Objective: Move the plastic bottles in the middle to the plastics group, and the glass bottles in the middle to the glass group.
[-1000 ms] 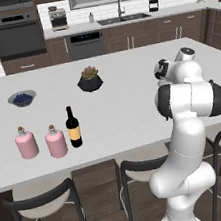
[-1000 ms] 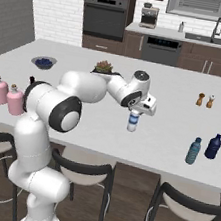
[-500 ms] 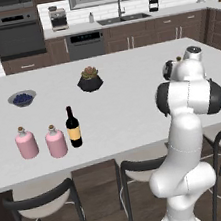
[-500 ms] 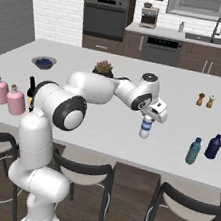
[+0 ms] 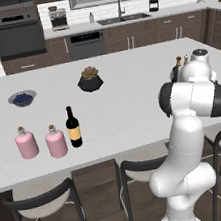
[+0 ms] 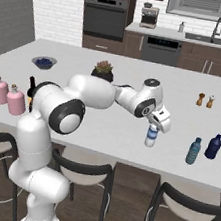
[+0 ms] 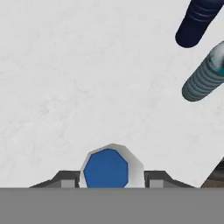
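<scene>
My gripper [image 6: 156,124] is shut on the small clear plastic bottle [image 6: 151,136] with a blue label, holding it by the top, low over the white counter. In the hand view the bottle [image 7: 107,168] sits between my two dark fingertips [image 7: 65,180]. The dark blue bottle [image 6: 213,147] of the plastics group stands to the right, seen ahead [image 7: 199,22] in the hand view. The dark wine bottle [image 5: 73,128] stands next to two pink flasks [image 5: 56,142] [image 5: 26,143] at the counter's left end. My arm hides the gripper in the left base view.
A teal ribbed bottle [image 6: 193,151] stands beside the dark blue one. Salt and pepper shakers [image 6: 205,100] sit further back. A potted plant [image 5: 90,79] and a bowl of blueberries [image 5: 22,98] are toward the far left. Stools [image 6: 183,205] line the counter's near edge.
My gripper has carried the plastic bottle to the right along the counter, closer to the dark blue and teal bottles. Nothing else has moved.
</scene>
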### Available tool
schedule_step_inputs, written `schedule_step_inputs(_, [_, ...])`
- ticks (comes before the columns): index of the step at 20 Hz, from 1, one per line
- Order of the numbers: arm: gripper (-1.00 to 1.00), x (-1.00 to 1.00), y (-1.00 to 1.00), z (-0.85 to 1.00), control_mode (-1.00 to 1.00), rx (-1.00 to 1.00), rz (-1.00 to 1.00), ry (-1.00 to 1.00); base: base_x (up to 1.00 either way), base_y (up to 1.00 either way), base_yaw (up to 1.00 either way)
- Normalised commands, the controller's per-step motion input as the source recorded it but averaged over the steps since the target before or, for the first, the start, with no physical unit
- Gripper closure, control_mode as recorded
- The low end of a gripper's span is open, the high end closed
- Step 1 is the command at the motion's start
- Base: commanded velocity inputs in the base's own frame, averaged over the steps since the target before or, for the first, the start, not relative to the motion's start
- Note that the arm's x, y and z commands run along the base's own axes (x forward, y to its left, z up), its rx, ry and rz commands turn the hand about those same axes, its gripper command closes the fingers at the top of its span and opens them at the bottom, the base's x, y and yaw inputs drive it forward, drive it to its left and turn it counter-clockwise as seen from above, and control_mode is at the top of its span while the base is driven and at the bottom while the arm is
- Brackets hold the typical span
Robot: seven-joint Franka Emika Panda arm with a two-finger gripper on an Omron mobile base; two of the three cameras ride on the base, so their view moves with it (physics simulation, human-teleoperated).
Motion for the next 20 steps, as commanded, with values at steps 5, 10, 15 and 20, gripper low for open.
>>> schedule_step_inputs(5, [1.00,0.00,-0.38,0.01,-1.00,0.00,-0.22,0.00,0.00,0.00,0.00])
schedule_step_inputs(10, [1.00,0.00,-0.52,0.13,-1.00,0.00,-0.21,0.01,0.00,0.00,0.00])
schedule_step_inputs(15, [1.00,0.00,-0.38,0.05,-1.00,0.00,-0.15,0.05,0.00,0.00,0.00])
schedule_step_inputs(20, [1.00,0.00,-0.22,0.00,-1.00,0.00,-0.10,0.01,0.00,0.00,0.00])
